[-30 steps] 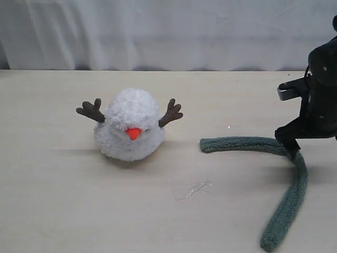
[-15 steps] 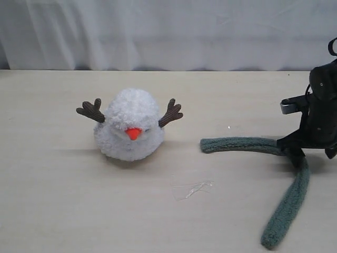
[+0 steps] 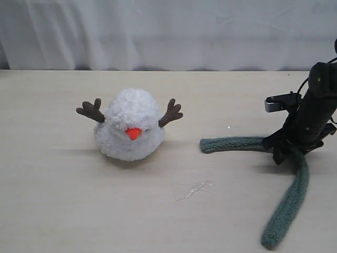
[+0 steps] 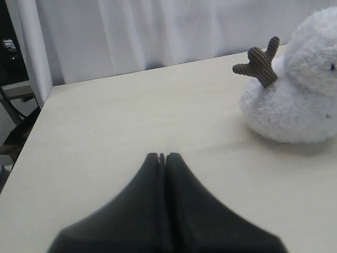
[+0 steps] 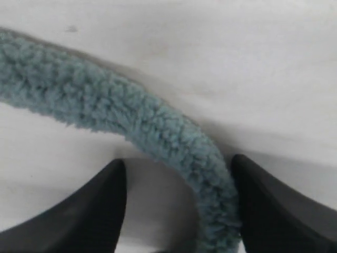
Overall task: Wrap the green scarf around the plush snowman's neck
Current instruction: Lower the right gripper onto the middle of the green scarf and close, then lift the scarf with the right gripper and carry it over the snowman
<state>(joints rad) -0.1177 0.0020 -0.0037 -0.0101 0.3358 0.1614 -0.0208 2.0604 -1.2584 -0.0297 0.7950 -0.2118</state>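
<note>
Black right gripper [image 3: 287, 153], at the right edge of the exterior view, stands low over the long fuzzy grey-green knit scarf [image 3: 237, 143]. Its fingers are spread, one on each side of the strip at its bend. The right wrist view shows the scarf [image 5: 131, 116] passing between them unpinched. From that bend one limb lies leftward toward frame centre and the other runs down and slightly left. Left gripper [image 4: 162, 156] is clenched on nothing, fingertips pressed together over the pale wooden table [image 3: 52, 200]. The fluffy round white plush snowman [image 3: 130, 129], with orange cone nose and brown corduroy arms, sits left of centre, well apart from the scarf. A scrap of clear film [image 3: 192, 190] lies at lower centre.
</note>
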